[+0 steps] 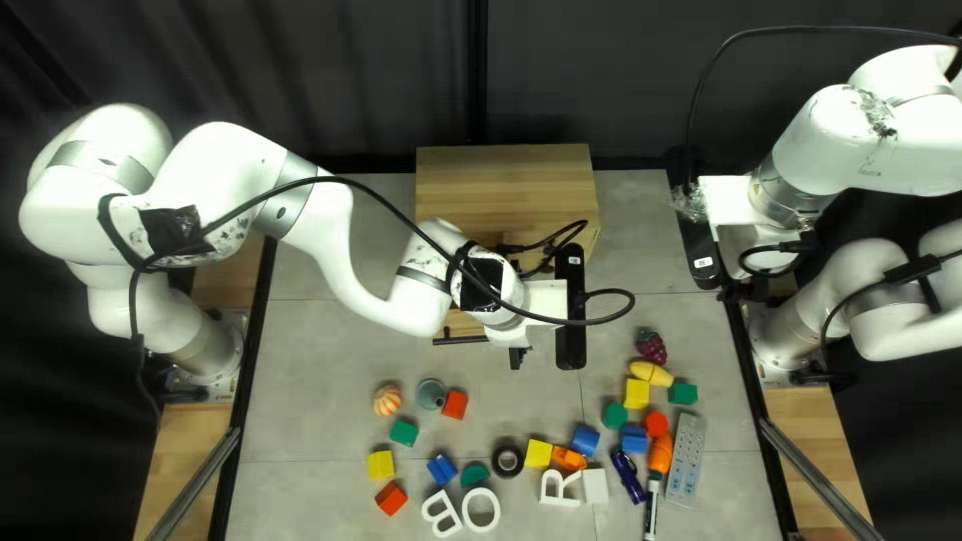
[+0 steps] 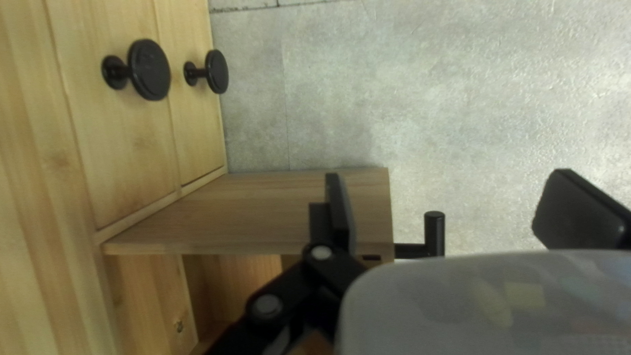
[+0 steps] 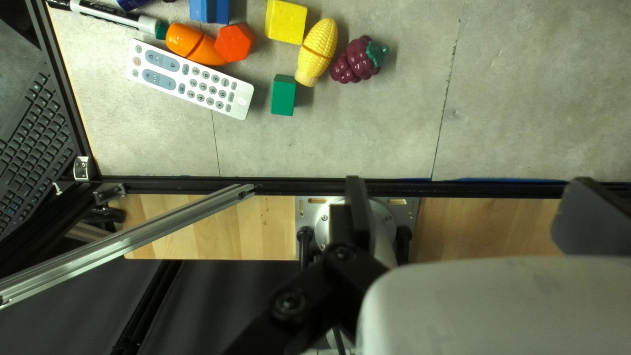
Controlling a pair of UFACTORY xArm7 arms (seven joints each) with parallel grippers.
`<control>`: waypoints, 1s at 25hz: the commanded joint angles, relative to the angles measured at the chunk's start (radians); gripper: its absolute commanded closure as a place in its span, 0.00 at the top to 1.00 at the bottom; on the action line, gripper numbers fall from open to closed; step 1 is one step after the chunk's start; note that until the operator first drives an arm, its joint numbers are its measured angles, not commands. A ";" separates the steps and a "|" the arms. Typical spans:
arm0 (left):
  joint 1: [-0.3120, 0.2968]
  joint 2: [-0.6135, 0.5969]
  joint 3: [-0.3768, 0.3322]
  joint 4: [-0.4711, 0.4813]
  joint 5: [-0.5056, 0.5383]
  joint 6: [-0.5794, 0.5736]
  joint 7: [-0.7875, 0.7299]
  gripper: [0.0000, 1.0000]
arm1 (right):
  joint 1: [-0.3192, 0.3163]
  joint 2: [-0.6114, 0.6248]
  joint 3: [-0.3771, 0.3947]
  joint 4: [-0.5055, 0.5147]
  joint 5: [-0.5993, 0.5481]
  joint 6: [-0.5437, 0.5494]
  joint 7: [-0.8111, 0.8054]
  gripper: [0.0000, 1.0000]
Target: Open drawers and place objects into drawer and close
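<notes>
Left gripper [image 2: 460, 210]: fingers apart, clamped on nothing, near the handle [image 2: 434, 230] of a seemingly pulled-out drawer [image 2: 276, 210]. Right gripper [image 3: 474, 213]: fingers apart, empty. The cabinet [image 1: 501, 185] stands at the tabletop's [image 1: 331, 371] far edge; objects for storage, including a striped ball [image 1: 387, 401], lie toward its near edge. Possible faults: misaligned fingers may push the drawer inward; the looped cable [image 1: 633, 302] may snag a knob [image 2: 150, 69]; the ball may roll when pinched off-centre; an overfull load may jam closing. Printed markings, untranscribed: remote [image 3: 190, 79], marker [image 3: 112, 18].
</notes>
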 commanded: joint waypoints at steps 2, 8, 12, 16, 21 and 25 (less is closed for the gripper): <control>-0.003 -0.053 -0.007 -0.029 -0.004 0.037 0.005 1.00 | 0.000 0.000 0.000 0.000 0.000 0.000 0.000 1.00; 0.010 -0.105 -0.016 -0.065 -0.105 0.136 0.033 1.00 | 0.000 0.000 0.000 0.000 0.000 0.000 0.000 1.00; 0.031 -0.127 -0.010 -0.090 -0.182 0.176 0.059 1.00 | 0.000 0.000 0.000 0.000 0.000 0.000 0.000 1.00; 0.055 -0.127 0.001 -0.118 -0.240 0.156 0.063 1.00 | 0.000 0.000 0.000 0.000 0.000 0.000 0.000 1.00; 0.075 -0.101 0.010 -0.132 -0.286 0.121 0.068 1.00 | 0.000 0.000 0.000 0.000 0.000 0.000 0.000 1.00; 0.089 -0.096 0.011 -0.137 -0.328 0.113 0.088 1.00 | 0.000 0.000 0.000 0.000 0.000 0.000 0.000 1.00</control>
